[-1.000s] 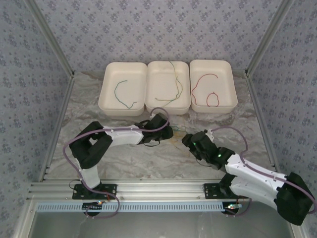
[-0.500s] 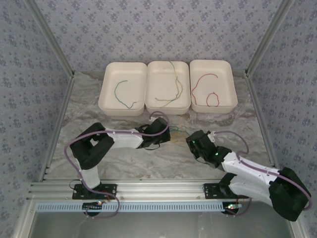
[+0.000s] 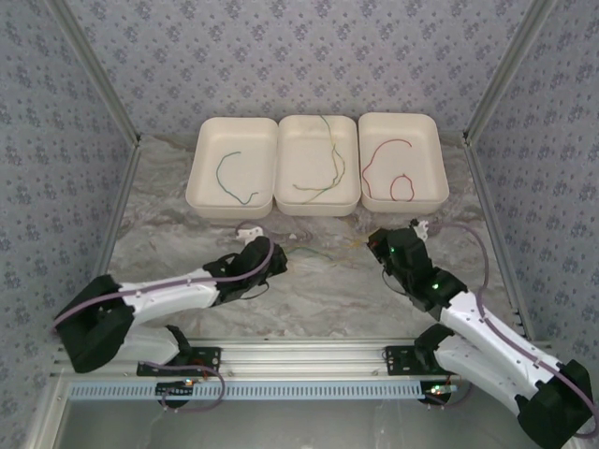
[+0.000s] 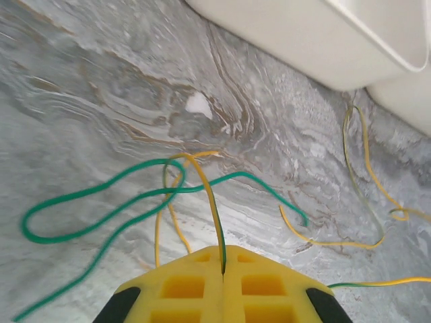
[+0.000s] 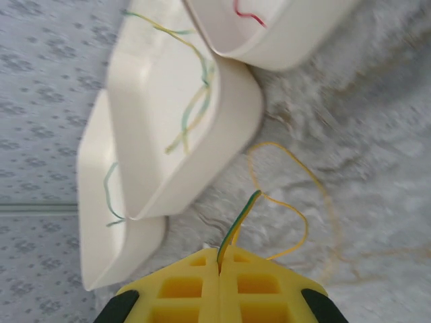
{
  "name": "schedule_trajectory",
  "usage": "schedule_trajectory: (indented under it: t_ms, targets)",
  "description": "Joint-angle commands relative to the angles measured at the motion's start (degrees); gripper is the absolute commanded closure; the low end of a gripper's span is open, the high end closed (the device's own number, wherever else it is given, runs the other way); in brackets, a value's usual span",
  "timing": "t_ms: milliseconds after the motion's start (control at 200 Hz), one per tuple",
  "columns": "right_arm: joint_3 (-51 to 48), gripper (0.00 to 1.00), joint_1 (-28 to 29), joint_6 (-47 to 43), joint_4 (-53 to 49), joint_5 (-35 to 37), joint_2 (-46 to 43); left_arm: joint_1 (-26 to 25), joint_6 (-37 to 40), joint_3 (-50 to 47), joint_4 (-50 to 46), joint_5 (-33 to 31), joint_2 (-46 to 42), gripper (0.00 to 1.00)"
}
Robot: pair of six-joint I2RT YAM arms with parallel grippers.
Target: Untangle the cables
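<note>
Overhead view looks down; the right wrist view closely faces the trays (image 3: 426,159), the left one mostly the table.

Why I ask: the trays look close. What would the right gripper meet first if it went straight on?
Beyond the cable pinched in its jaws, the right gripper would likely meet the near wall of the middle tray; depth is unclear.

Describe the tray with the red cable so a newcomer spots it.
Three white trays line the table's far edge. Take the right-hand tray: it alone holds a red cable, partly looped; the others hold a green cable and a yellow-green cable.
</note>
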Motion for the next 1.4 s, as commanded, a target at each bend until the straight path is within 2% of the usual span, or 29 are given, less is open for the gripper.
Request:
schedule_trajectory:
  t_ms: [0,130,360,445,515,615,650,735,809,889,1069,1189,1259,1394]
  targets:
    - [4.6,1.00,-2.2,-6.7,-1.3,-0.7,0.2,1.6,-1.0,-1.7,-6.4,-4.3,-5.6,1.00]
    - [11.4,1.00,-3.7,-11.0,-3.5,-1.3,2.0,4.5,-1.0,-5.1,-10.7,-4.7,-12.7,1.00]
    - [20.0,1.00,-7.6,-18.5,-8.5,-2.9,4.4,13.7,1.3,-9.1,-18.9,-2.3,-25.3,1.00]
    - [23.7,1.00,-9.0,-25.6,-8.6,-7.9,7.2,18.1,2.7,-9.7,-20.3,1.1,-28.1,1.00]
    - [27.6,1.00,-8.9,-34.1,-9.3,-15.3,11.2,20.9,4.0,-9.6,-20.7,3.7,-29.4,1.00]
    - [32.9,1.00,-6.6,-45.9,-15.3,-24.8,18.1,23.3,5.7,-8.6,-20.9,5.9,-30.2,1.00]
    - [34.1,1.00,-3.9,-49.0,-18.0,-23.8,20.2,24.1,6.2,-8.0,-21.3,6.5,-30.3,1.00]
    - [34.1,1.00,2.3,-51.7,-22.3,-13.5,23.2,26.0,7.6,-6.4,-22.2,7.7,-30.3,1.00]
    - [32.0,1.00,4.8,-49.4,-22.0,-9.6,24.6,27.6,8.4,-5.4,-22.7,9.3,-30.1,1.00]
    - [28.1,1.00,5.8,-43.0,-18.7,-8.3,24.9,28.4,8.9,-5.0,-22.9,10.6,-30.0,1.00]
    - [21.3,0.59,11.6,-27.9,-7.6,-7.4,30.5,28.6,8.5,-5.3,-23.3,11.2,-31.5,1.00]
    - [25.4,0.44,16.7,-20.2,-7.8,-2.6,39.6,28.6,8.4,-5.6,-23.6,11.6,-32.3,1.00]
    - [27.3,0.40,18.8,-15.4,-7.0,0.3,44.0,28.6,8.4,-5.8,-23.7,11.8,-32.6,1.00]
    - [31.2,0.41,19.4,-6.6,-9.2,3.9,52.1,28.6,8.0,-6.5,-23.8,12.4,-33.8,1.00]
